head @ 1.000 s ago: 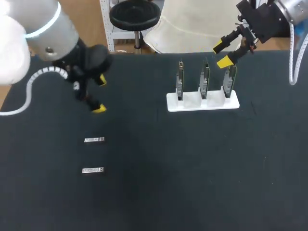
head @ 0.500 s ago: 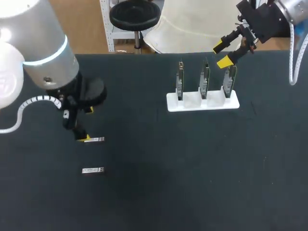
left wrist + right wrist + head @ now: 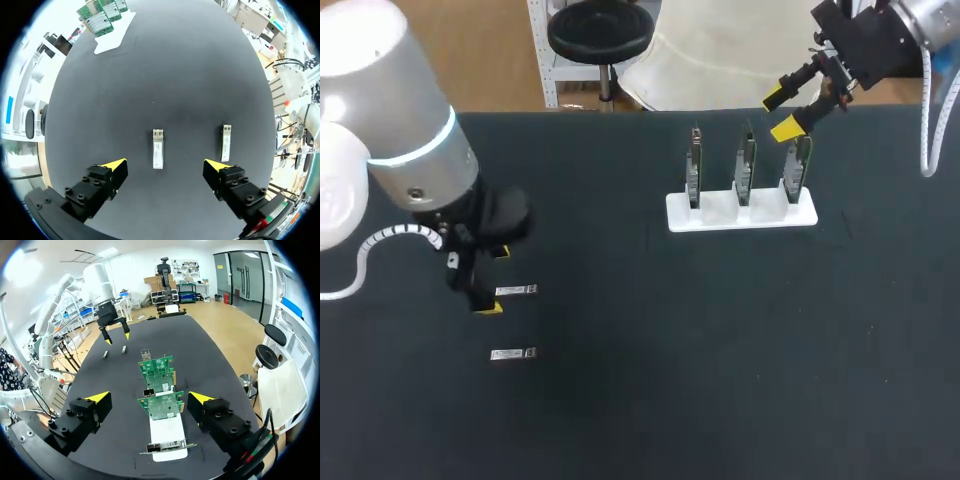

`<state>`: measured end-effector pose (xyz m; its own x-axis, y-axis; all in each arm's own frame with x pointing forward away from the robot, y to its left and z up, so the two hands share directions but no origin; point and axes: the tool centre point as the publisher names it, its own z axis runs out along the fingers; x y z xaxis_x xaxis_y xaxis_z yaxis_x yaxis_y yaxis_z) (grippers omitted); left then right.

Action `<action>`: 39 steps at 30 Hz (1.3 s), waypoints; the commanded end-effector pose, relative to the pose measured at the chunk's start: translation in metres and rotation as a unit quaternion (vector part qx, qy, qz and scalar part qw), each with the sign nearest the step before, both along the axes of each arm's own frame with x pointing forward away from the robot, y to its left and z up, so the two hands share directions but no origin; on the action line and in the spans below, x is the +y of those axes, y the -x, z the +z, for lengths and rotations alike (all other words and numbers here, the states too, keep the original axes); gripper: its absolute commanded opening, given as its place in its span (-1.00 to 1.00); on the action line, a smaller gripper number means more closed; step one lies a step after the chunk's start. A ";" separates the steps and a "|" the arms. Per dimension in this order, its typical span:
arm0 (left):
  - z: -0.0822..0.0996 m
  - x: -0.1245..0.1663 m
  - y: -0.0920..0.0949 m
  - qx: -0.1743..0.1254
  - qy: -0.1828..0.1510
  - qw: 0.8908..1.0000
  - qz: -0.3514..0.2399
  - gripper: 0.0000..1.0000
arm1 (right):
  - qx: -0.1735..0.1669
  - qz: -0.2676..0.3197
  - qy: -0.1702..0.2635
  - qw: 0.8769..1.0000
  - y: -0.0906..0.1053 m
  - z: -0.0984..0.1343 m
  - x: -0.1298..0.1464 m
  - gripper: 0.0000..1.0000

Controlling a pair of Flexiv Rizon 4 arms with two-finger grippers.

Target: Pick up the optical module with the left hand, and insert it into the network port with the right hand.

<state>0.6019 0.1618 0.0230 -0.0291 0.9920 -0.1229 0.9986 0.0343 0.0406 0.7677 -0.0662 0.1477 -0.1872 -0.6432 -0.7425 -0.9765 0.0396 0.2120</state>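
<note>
Left gripper (image 3: 494,279) gapes wide at centre left over the upper optical module (image 3: 516,290). Right gripper (image 3: 780,113), equally wide, hovers upper right.

Two slim, silvery metal bars are seen lying flat and parallel on the black desk (image 3: 190,75). One optical module (image 3: 158,148) is placed just ahead of the left gripper (image 3: 165,164), in the gap between its spread fingers and touched by neither, its length pointing away from the gripper. The second module (image 3: 225,143) is found just outside one finger. Three green network cards (image 3: 156,367) are held upright in a white holder (image 3: 167,432) ahead of the right gripper (image 3: 149,397), lined up one behind another and untouched by its spread fingers. A metal network port (image 3: 145,354) is carried at the farthest card's edge.
</note>
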 end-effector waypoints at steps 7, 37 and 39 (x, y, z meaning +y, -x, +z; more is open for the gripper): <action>-0.012 -0.004 -0.004 -0.003 -0.044 0.999 0.013 1.00 | -0.001 -0.002 0.000 1.000 0.001 0.000 0.000 1.00; -0.021 -0.005 -0.001 0.018 -0.047 0.998 0.045 1.00 | -0.001 -0.002 0.000 1.000 0.001 0.000 0.000 1.00; -0.022 -0.005 -0.001 0.019 -0.047 0.998 0.045 1.00 | -0.001 -0.002 0.000 1.000 0.001 0.000 0.000 1.00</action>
<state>0.6028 0.1569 0.0010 -0.1224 0.9921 -0.0260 0.9924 0.1227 0.0108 0.7677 -0.0662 0.1477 -0.1872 -0.6432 -0.7425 -0.9765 0.0396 0.2119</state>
